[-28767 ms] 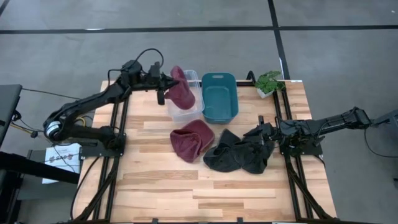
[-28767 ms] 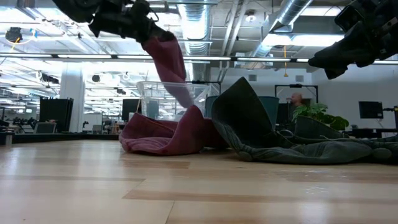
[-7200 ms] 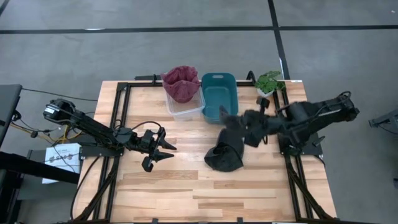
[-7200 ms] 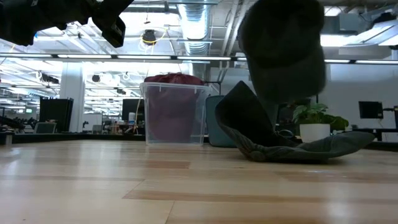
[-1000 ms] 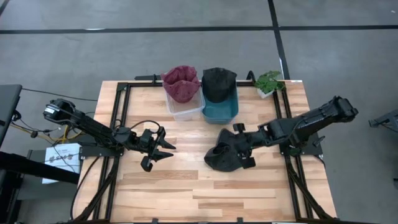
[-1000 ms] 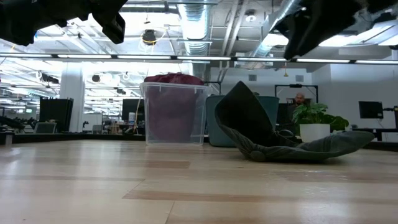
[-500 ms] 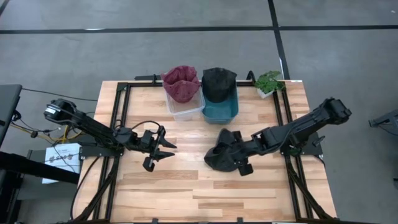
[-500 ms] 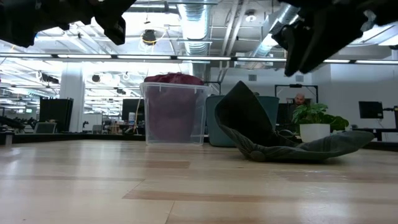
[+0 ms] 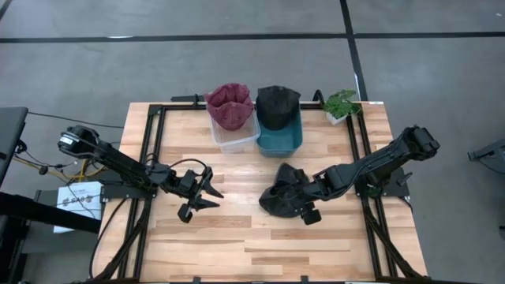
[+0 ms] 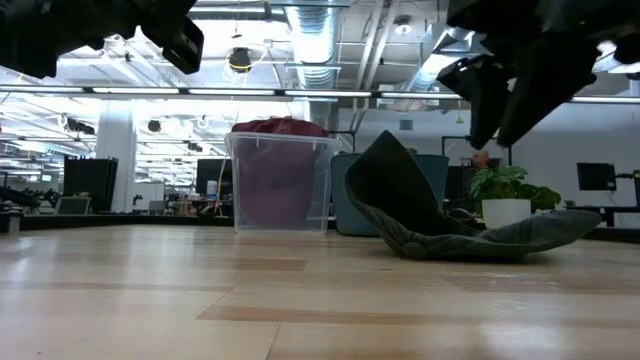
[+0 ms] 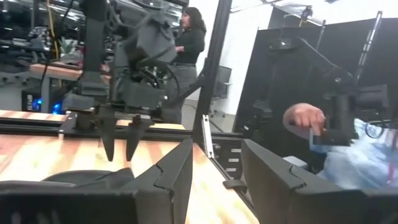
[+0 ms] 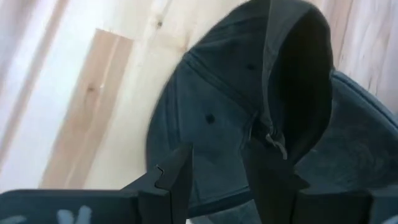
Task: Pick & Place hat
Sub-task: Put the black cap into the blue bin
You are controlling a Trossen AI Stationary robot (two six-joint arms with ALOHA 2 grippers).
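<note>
Hovering pincer: right gripper (image 9: 306, 207), fingers parted, empty, above dark hat (image 9: 282, 197).
Hat place: mid-table, beside teal bin (image 9: 278, 136).
Waiting: left gripper (image 9: 202, 197), parted, over bare table (image 9: 237, 244).

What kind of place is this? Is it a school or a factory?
Probably neither: it looks like a robot lab in a big open office. Bare pipes and ducts run along the ceiling, desks with dark screens fill the room behind, and a person stands by another robot rig.
</note>
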